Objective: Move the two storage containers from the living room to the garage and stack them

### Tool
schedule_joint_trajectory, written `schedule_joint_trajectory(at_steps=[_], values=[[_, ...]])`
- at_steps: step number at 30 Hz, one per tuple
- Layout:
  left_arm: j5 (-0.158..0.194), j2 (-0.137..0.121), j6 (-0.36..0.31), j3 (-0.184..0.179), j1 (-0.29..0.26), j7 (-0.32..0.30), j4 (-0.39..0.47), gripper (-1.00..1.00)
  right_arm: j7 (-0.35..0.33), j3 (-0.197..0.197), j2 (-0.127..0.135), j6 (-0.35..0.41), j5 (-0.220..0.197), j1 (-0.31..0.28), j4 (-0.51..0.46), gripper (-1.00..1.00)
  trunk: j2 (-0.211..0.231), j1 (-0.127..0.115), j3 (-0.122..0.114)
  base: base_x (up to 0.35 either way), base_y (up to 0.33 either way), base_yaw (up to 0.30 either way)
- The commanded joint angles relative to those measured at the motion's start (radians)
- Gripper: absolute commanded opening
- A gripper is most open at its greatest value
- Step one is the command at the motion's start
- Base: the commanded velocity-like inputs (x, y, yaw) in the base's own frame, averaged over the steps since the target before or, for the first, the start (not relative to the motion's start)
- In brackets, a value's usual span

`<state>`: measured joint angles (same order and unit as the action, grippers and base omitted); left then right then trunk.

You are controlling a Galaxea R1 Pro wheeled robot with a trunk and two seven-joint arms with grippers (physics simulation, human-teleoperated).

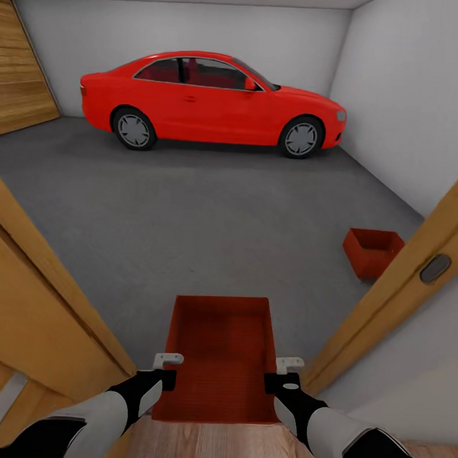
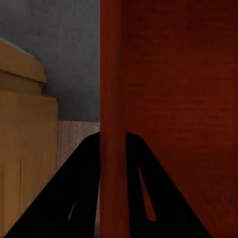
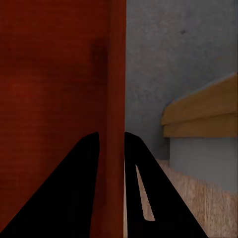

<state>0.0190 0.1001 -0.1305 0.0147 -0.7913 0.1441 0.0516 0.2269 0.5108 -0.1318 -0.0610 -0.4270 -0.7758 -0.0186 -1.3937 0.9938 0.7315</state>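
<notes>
Both claws pinched the same storage container [image 1: 220, 352], one on each long side wall. At the head view, the left claw [image 1: 167, 369] clamped the left wall and the right claw [image 1: 281, 372] the right wall; each wrist view showed a thin orange-red wall between two dark fingers [image 2: 74, 198], with the left wrist's wall [image 2: 113, 99] and the right wrist's wall [image 3: 111, 99] running straight up from the pinch. No writing or label could be read anywhere.

The held container was a plain rectangular tray with low straight walls and a flat bottom, faintly ridged, and nothing lay in it. It hung in a doorway, between orange-wood door frame posts [image 1: 47, 268], over the edge where light wood planks [image 1: 246, 449] met the rough grey concrete floor [image 1: 209, 215].

The second container [image 1: 372, 252] sat on that floor at the right, near the white wall [image 1: 408, 97], tilted to the view and looking empty. A glossy red car [image 1: 211, 101] stood at the far wall.
</notes>
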Motion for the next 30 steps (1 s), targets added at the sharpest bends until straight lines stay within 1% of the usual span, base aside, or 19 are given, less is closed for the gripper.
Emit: schedule_joint_trajectory(at_steps=[1, 30], values=[[-0.013, -0.018, 0.028, -0.027, 0.000, 0.009, 0.005, -1.00, 0.003, 0.003, 0.000, -0.005, -0.024, 0.000, 0.009, -1.00, 0.000, 0.001, 0.001, 0.322, 0.000, 0.000], [-0.013, -0.018, 0.028, -0.027, 0.000, 0.009, 0.005, -1.00, 0.003, 0.003, 0.000, -0.005, -0.024, 0.000, 0.009, -1.00, 0.000, 0.001, 0.001, 0.322, 0.000, 0.000]])
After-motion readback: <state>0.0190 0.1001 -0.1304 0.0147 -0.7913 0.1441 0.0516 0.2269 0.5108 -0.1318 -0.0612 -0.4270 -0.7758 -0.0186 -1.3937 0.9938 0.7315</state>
